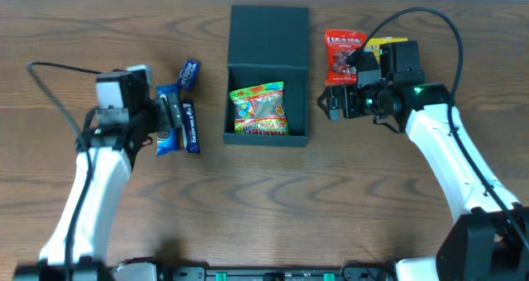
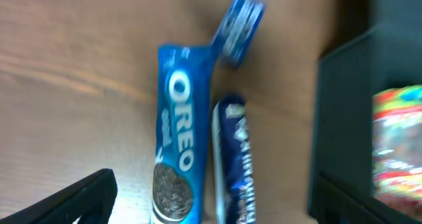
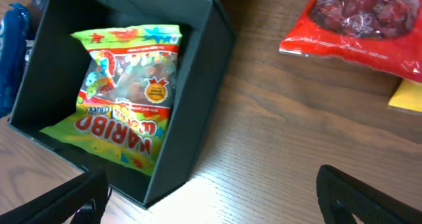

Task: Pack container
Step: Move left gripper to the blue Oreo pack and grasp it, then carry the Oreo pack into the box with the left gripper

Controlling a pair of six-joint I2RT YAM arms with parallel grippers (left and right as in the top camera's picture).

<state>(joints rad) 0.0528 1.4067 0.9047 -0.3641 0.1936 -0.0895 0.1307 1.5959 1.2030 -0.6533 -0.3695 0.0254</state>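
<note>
The dark teal container stands at the table's middle with its flap lid open toward the back. A green Haribo bag lies inside; both also show in the right wrist view, the container and the bag. My left gripper is open over a blue Oreo packet and a dark blue bar packet, left of the container. My right gripper is open and empty just right of the container, its fingers above bare wood.
A small blue packet lies behind the Oreo packet. A red snack bag and a yellow packet lie right of the container, under the right arm. The red bag shows in the right wrist view.
</note>
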